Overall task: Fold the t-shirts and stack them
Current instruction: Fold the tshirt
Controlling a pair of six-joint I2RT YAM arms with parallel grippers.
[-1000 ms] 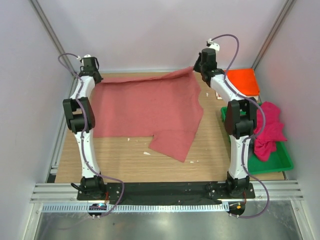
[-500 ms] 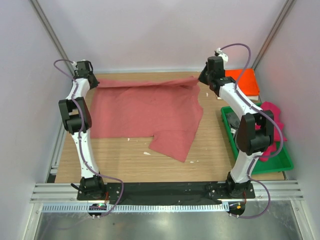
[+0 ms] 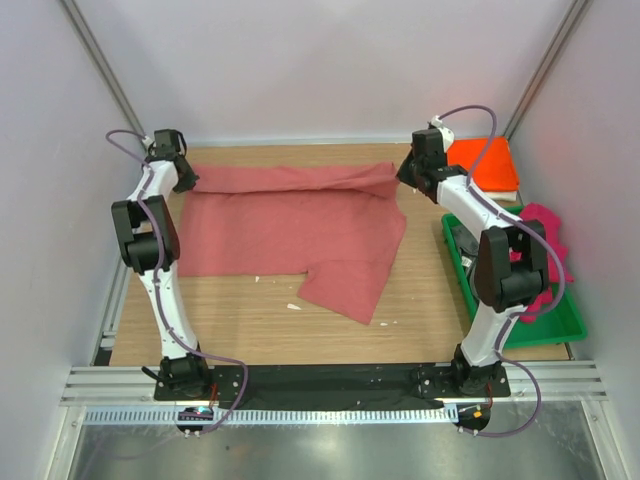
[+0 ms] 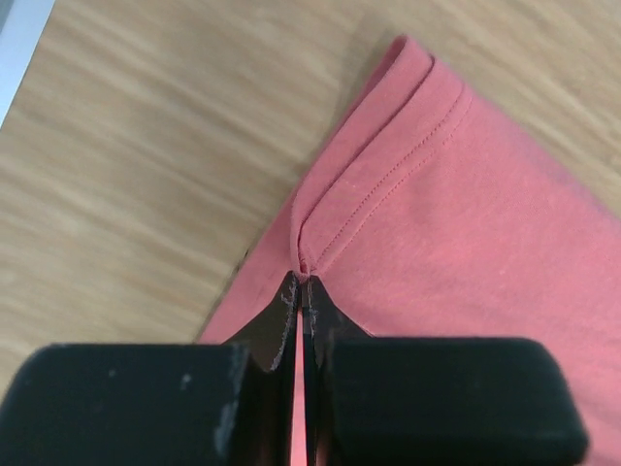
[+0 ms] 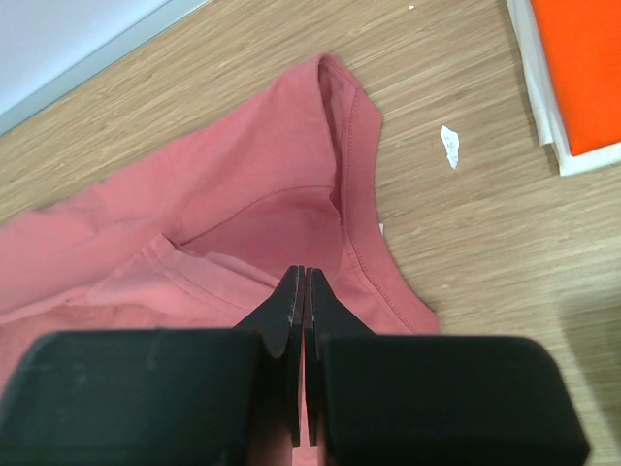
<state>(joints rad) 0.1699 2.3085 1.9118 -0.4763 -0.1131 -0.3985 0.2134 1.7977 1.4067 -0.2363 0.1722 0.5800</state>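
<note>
The salmon-red t-shirt (image 3: 290,222) lies spread on the wooden table, its far edge held at both ends and folded over toward me. My left gripper (image 3: 186,178) is shut on the shirt's far left hem corner (image 4: 374,180). My right gripper (image 3: 402,172) is shut on the shirt's far right corner, and the collar curves just past the fingertips. A folded orange t-shirt (image 3: 485,163) lies at the far right, also in the right wrist view (image 5: 582,68). A magenta t-shirt (image 3: 535,265) is bunched in the green tray (image 3: 560,325).
White cloth (image 5: 532,78) shows under the orange shirt. White scraps lie on the wood (image 3: 293,306) and near the right gripper (image 5: 451,146). Grey walls close in the table on three sides. Bare wood (image 3: 230,320) lies in front of the shirt.
Both grippers have come down and toward me with the shirt's far edge, which was lifted and now lies lower, folded over the shirt's far part.
</note>
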